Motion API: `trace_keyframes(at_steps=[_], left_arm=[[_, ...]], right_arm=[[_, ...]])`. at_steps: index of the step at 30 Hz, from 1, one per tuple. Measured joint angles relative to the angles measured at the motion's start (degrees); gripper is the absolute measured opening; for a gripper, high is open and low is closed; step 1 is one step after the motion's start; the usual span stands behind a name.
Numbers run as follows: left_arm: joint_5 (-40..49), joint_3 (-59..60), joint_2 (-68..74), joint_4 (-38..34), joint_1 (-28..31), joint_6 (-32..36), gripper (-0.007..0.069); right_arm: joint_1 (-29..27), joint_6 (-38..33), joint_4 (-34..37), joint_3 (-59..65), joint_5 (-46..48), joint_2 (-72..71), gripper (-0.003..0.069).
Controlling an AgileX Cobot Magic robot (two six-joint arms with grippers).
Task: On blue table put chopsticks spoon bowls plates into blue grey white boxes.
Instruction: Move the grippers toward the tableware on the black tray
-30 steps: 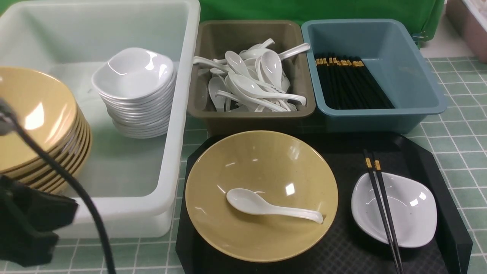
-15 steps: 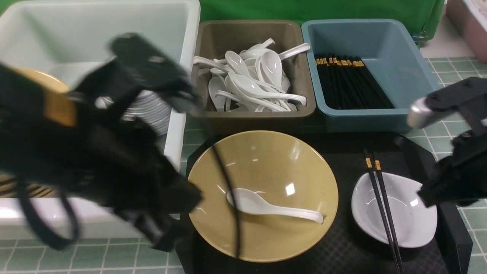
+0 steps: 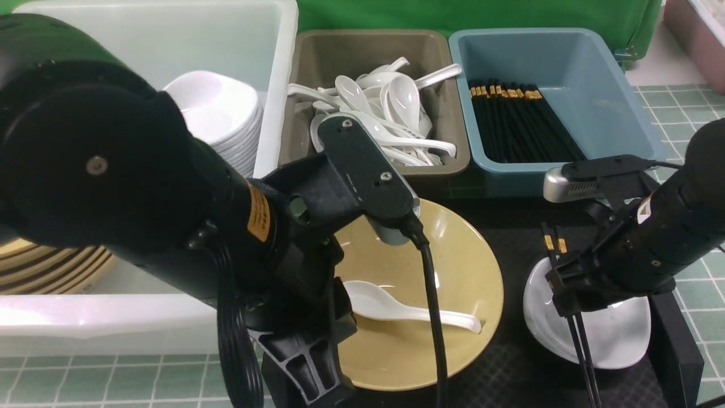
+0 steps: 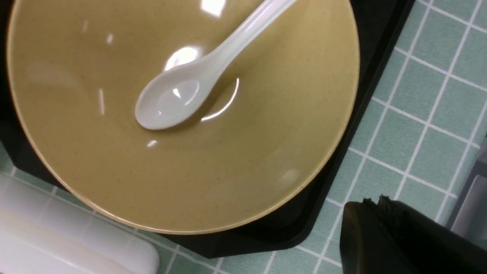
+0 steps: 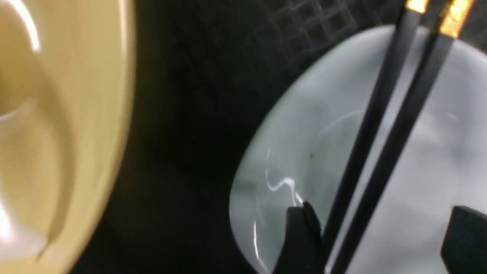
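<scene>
A yellow bowl with a white spoon lying in it sits on the black tray. Beside it is a small white dish with black chopsticks across it. My right gripper hangs low over that dish, open. In the right wrist view the chopsticks run between its fingers, close to one of them. My left gripper is shut and empty. It is off the bowl's rim, over the tiled table by the tray's corner. The spoon lies untouched.
Left of the tray stands a white box with stacked white dishes and yellow bowls; behind the tray are a grey box full of spoons and a blue box with chopsticks. My left arm blocks much of the white box.
Both arms have swung in from the sides. The left one now stands by the yellow bowl. The right one has come down over the white dish and opened its jaws.
</scene>
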Motion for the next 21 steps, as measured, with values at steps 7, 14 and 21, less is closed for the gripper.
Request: trace_keyframes(at_steps=[7,14,21], left_arm=[[-2.0,0.0,0.3,1.1,0.0,0.1,0.0002],[-3.6,0.0,0.8,2.4,0.0,0.1,0.0002],[-4.1,0.0,2.1,2.4,0.0,0.1,0.0002]], right_arm=[[0.0,0.0,0.5,0.0,-1.9,3.4,0.0447],[0.0,0.0,0.7,-0.5,-2.5,5.1,0.0266],[0.0,0.0,0.7,-0.5,-2.4,5.7,0.0179]])
